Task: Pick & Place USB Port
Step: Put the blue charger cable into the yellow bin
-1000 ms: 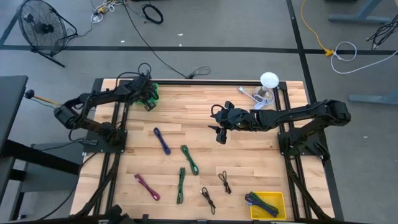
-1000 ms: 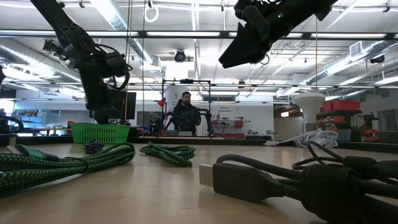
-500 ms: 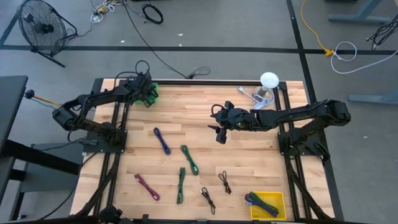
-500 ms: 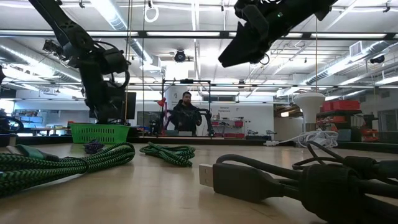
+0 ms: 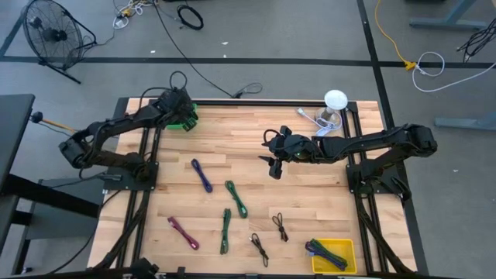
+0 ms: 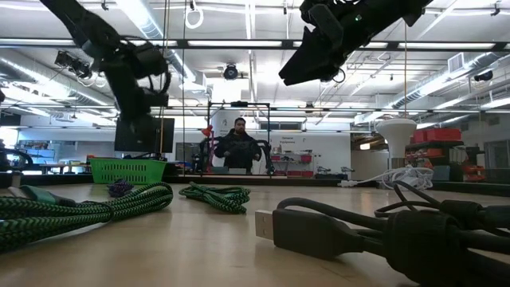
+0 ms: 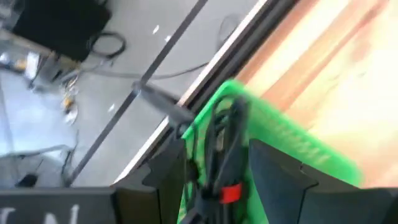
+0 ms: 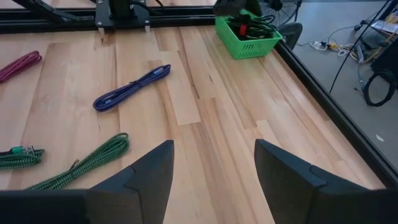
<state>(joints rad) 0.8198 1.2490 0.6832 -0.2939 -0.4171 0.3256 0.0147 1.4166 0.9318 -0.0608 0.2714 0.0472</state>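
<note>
A green basket point(image 5: 188, 122) stands at the table's far left corner, and a black cable with a red tag point(image 7: 229, 191) lies inside it. My left gripper point(image 5: 178, 113) hangs open just above the basket, its fingers point(image 7: 166, 180) apart and nothing between them. My right gripper point(image 5: 273, 167) hovers open over the middle of the table, well above the wood. Loose USB cables lie flat on the table: a blue one point(image 5: 201, 175), two green ones point(image 5: 236, 198) point(image 5: 225, 230), a magenta one point(image 5: 183, 232) and two black ones point(image 5: 280, 226) point(image 5: 259, 248).
A yellow tray point(image 5: 344, 245) holding more cables sits at the near right corner. A white lamp-like object point(image 5: 335, 101) stands at the far right. A dark frame rail runs along the far edge beside the basket. A person point(image 6: 239, 147) is in the room behind.
My left gripper has risen out of the green basket and drawn a little toward the table's far left corner. The basket has stayed in place.
</note>
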